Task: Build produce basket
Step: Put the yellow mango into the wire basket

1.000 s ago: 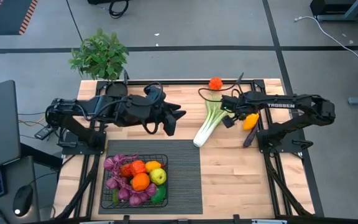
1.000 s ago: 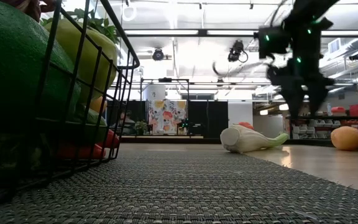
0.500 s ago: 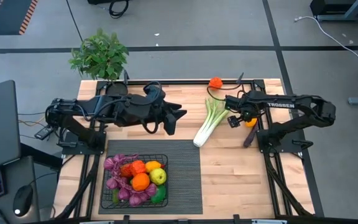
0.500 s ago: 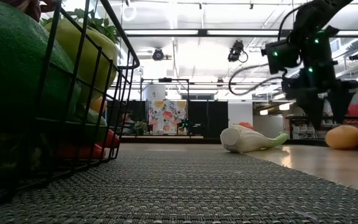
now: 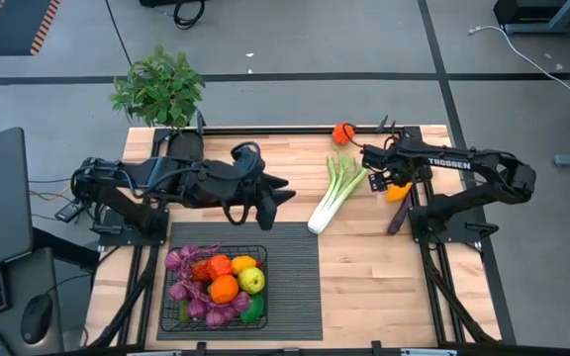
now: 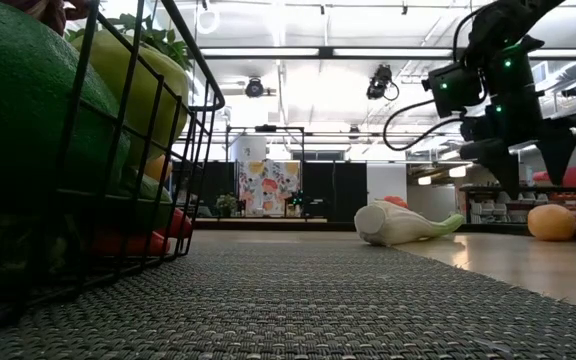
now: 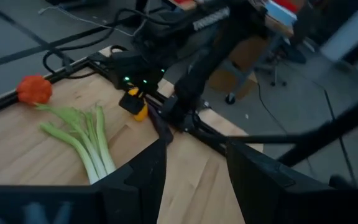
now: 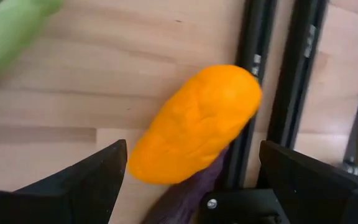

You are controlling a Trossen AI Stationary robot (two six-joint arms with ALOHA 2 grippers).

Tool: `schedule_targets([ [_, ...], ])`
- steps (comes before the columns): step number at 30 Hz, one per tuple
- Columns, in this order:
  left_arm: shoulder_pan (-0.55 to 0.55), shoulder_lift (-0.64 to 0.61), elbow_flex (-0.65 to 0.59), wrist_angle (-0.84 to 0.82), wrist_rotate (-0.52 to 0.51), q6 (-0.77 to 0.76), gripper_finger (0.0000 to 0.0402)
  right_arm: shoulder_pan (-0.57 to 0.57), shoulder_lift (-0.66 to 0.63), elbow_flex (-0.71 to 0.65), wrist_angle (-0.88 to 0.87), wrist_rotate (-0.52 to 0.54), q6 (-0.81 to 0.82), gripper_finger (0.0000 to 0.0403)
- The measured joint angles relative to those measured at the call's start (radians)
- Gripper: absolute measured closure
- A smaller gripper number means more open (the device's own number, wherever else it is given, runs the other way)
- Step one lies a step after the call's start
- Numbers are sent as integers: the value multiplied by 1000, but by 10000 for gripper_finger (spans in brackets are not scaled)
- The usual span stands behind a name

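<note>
Leek [image 5: 332, 192] lies on the worktop [image 5: 384, 267], long axis diagonal: white root end toward the near left by the mat [image 5: 290, 277], green leaves toward the far right. Orange piece [image 8: 196, 125] sits slantwise just beside the right edge rail, a purple piece [image 8: 188, 186] under it. Red pepper [image 5: 342, 133] at far edge. Basket [image 5: 214, 288], near left on the mat, is heaped with produce. Bare wood near right. Right gripper [image 8: 191, 171] hovers over the orange piece, fingers wide, holding nothing. Left gripper [image 7: 191, 171] hangs mid-worktop, part open, empty.
</note>
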Motion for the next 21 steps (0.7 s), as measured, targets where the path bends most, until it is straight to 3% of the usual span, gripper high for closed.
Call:
schedule_targets([
  [6,-19,0,0,3,8,35,230,-18,0,-3,-16,6,180,34],
  [14,-22,-3,0,4,8,31,230,-16,1,-85,36,-92,414,50],
  [21,-19,-18,1,3,8,38,230,-16,1,-83,38,-1,518,54],
])
